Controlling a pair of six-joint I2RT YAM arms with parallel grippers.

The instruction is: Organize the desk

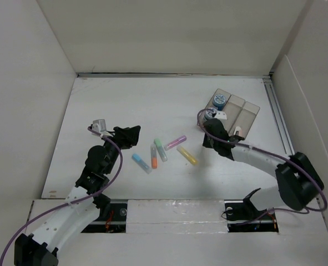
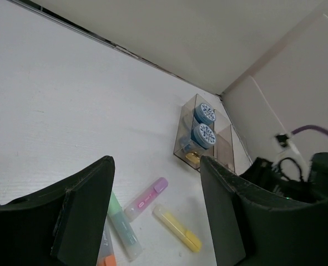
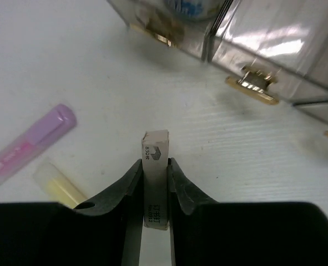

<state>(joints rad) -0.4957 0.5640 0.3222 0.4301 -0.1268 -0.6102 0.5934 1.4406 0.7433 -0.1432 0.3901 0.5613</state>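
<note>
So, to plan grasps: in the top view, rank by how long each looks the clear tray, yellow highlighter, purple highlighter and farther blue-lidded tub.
1. clear tray
2. yellow highlighter and purple highlighter, too alike to rank
3. farther blue-lidded tub, shortest

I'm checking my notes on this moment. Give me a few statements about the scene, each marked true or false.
1. The right gripper grips a white block. True.
2. The left gripper holds a pen. False: it is open and empty.
3. Five highlighters lie on the desk. True.
4. The tray is empty. False: two blue rolls sit in it.
</note>
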